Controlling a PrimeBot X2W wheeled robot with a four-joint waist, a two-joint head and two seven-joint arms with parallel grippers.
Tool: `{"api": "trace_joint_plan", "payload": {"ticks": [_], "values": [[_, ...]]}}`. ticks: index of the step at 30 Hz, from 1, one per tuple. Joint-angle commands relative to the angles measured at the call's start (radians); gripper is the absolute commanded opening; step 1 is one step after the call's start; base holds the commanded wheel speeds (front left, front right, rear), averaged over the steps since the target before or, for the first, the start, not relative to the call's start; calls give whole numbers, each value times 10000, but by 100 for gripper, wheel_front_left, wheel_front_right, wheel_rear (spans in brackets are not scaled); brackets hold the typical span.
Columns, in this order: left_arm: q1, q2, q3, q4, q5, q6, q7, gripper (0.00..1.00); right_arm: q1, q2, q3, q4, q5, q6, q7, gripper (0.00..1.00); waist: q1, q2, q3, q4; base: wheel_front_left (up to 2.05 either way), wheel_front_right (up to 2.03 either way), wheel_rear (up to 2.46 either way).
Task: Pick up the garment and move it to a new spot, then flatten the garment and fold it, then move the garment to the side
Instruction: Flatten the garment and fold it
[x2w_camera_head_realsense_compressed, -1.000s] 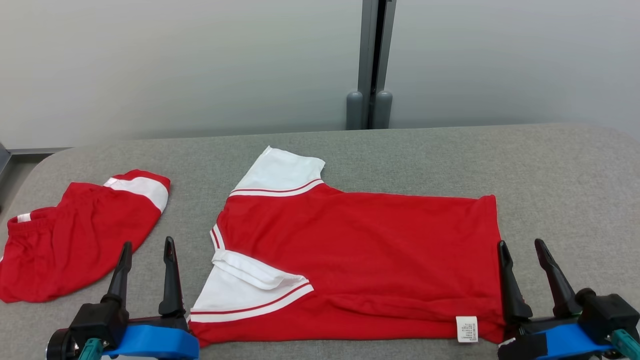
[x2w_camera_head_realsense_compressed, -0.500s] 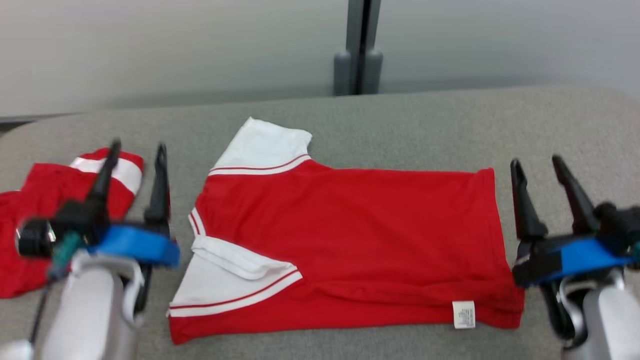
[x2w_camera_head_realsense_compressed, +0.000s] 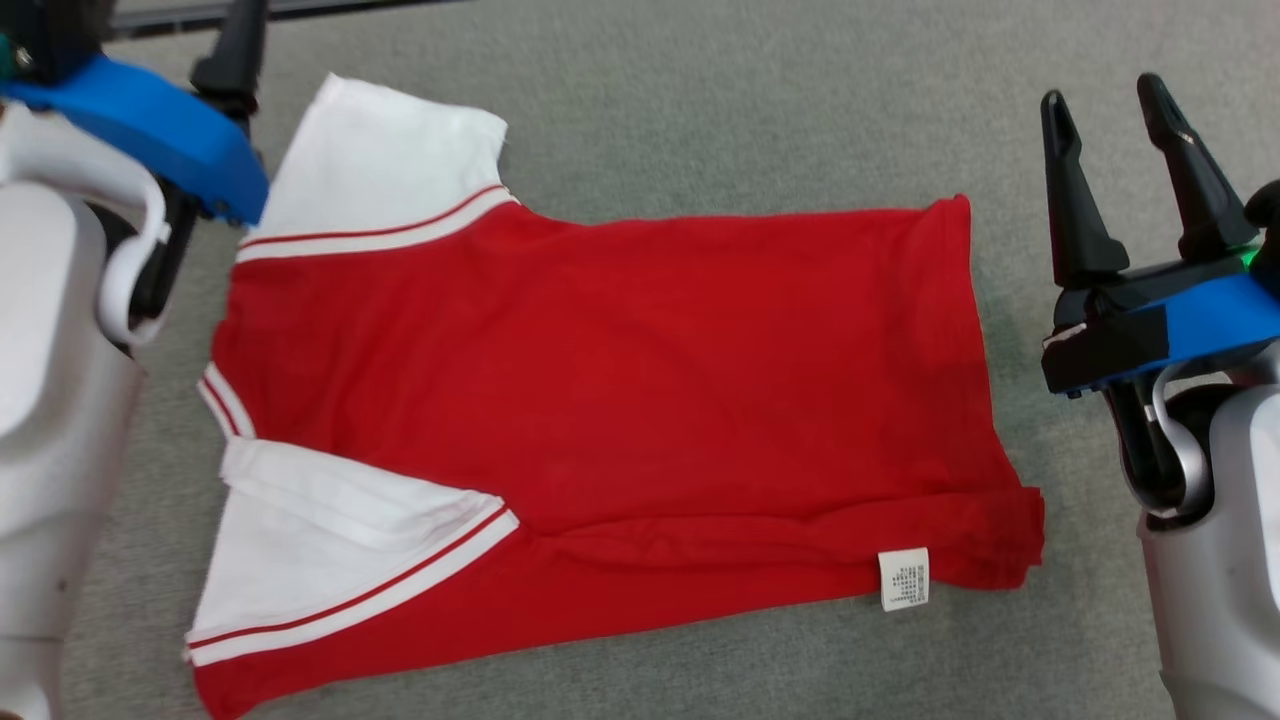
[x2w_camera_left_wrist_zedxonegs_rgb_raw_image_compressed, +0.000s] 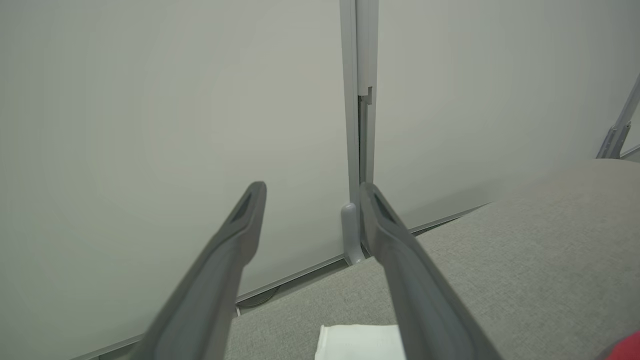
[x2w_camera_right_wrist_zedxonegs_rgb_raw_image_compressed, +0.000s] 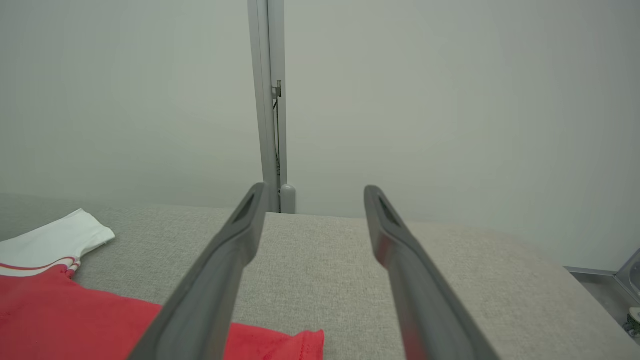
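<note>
On the grey cloth table (x2w_camera_head_realsense_compressed: 700, 100), I see the red, white-sleeved shirt (x2w_camera_head_realsense_compressed: 600, 400) lying sideways, neck left, hem right. My left gripper (x2w_camera_left_wrist_zedxonegs_rgb_raw_image_compressed: 310, 192) and right gripper (x2w_camera_head_realsense_compressed: 1100, 95) are wide open, empty.

— Is there any writing that can be read?
— None. The one printed thing is a small white label (x2w_camera_head_realsense_compressed: 903, 579) at the lower hem of the red shirt (x2w_camera_head_realsense_compressed: 600, 380).
— What does the label carry?
— Rows of tiny grey print, too small to make out.
</note>
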Motion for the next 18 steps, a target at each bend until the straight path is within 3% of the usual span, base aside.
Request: {"api": "trace_joint_plan", "payload": {"ticks": [1,11,18], "values": [[-376,122,-215,311,-341,3,186,100,-252,11,46,7,27,3,-38,100,-3,0,296,-20,0,0,0],[-1784,849,-2080,2431,-1933,1,1140,100,-854,221,303,92,135,1,-189,100,-3,0,1456,-773,0,0,0],[-2033,974,-3062,3276,-2964,1,1671,100,-1021,209,344,240,176,1,-263,100,-3,0,1770,-987,0,0,0]]}}
